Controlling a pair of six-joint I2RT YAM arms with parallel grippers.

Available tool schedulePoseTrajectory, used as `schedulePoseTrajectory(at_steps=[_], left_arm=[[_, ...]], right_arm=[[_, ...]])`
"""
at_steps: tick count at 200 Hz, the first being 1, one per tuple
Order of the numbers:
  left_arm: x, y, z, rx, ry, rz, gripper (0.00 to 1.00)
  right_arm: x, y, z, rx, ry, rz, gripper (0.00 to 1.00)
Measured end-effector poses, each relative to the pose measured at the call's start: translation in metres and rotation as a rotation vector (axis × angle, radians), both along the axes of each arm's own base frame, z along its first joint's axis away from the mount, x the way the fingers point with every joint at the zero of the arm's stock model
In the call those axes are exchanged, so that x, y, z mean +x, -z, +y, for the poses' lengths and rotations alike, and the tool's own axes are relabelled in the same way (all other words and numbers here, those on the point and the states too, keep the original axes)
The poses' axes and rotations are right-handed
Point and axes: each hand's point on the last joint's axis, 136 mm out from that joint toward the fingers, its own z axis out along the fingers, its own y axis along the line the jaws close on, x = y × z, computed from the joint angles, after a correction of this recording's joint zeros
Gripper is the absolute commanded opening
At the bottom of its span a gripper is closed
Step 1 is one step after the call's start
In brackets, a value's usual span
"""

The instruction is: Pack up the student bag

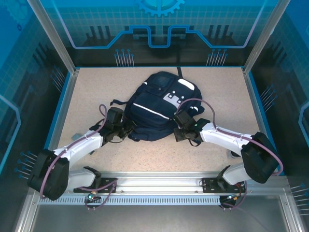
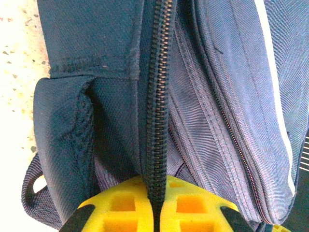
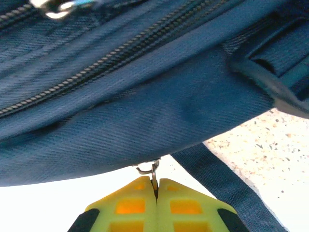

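Note:
The navy student bag [image 1: 157, 104] lies in the middle of the speckled table [image 1: 91, 92], white stripe and patch facing up. My left gripper [image 1: 126, 131] presses against the bag's near left side. In the left wrist view it [image 2: 158, 203] is shut on the dark closed zipper band [image 2: 157, 111] of the student bag [image 2: 231, 96]. My right gripper [image 1: 180, 129] is at the bag's near right side. In the right wrist view it [image 3: 156, 191] is shut on a small metal zipper pull [image 3: 154, 170] hanging under the bag's fabric [image 3: 120, 125].
A dark strap [image 3: 227, 186] runs across the table just right of the right fingers. Another strap loop [image 1: 107, 107] lies left of the bag. Blue enclosure walls ring the table, and an aluminium rail [image 1: 159, 182] runs along the near edge.

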Motion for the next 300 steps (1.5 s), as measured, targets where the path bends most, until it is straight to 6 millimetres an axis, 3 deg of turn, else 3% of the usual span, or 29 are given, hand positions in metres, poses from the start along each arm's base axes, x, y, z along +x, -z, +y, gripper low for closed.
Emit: schedulePoseTrajectory(at_steps=[54,115,138,157,191,222,244,271,300], left_arm=[[-0.009,-0.005,0.004,0.027,0.026,-0.004,0.0],[-0.016,-0.002,0.007,0.05,0.067,0.009,0.0],[-0.018,-0.002,0.004,0.045,0.096,0.007,0.08],[-0.02,-0.001,0.003,0.053,0.128,0.006,0.32],[-0.027,-0.009,0.007,0.097,0.185,0.0,0.57],[-0.018,-0.044,0.005,0.155,0.268,-0.112,0.7],[-0.006,-0.064,-0.003,0.214,0.367,-0.2,0.75],[0.006,-0.074,-0.038,0.331,0.586,-0.295,0.81],[0.006,-0.066,-0.088,0.505,0.863,-0.381,0.81]], right_arm=[[0.023,0.004,-0.028,0.02,0.104,0.016,0.0],[0.053,0.014,-0.041,0.023,0.155,0.054,0.0],[0.056,0.011,-0.04,0.035,0.159,0.059,0.0],[0.058,0.008,-0.038,0.053,0.154,0.066,0.14],[0.058,-0.006,-0.042,0.087,0.142,0.05,0.51],[0.06,-0.049,-0.039,0.178,0.134,-0.047,0.67],[0.062,-0.076,-0.038,0.26,0.144,-0.109,0.71],[0.066,-0.084,-0.041,0.336,0.181,-0.107,0.78],[0.067,-0.079,-0.047,0.408,0.239,-0.066,0.85]])
